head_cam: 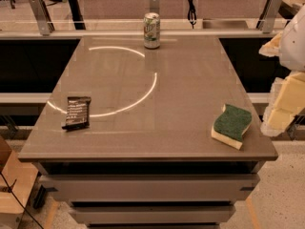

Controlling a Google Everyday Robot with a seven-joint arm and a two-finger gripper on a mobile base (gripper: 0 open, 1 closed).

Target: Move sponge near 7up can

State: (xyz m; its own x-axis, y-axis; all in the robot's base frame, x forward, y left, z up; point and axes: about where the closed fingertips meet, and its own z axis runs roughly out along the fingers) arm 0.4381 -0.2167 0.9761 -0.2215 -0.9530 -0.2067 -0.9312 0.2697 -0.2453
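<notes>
At the right edge of the camera view, the gripper hangs just off the table's right side, pale yellow, partly cut off by the frame; it is wide open, and it holds nothing visible. Sponge lies flat on the table at the front right corner, green scouring side up, yellow foam below, turned at a slant, near the right edge and close to the gripper but not touching it. 7up can stands upright at the far edge of the table, about mid-width, well apart from the sponge. Black snack wrapper lies flat near the front left edge, far from both. A bright curved light reflection arcs across the tabletop between wrapper and can. Railing posts and floor sit behind the table.
</notes>
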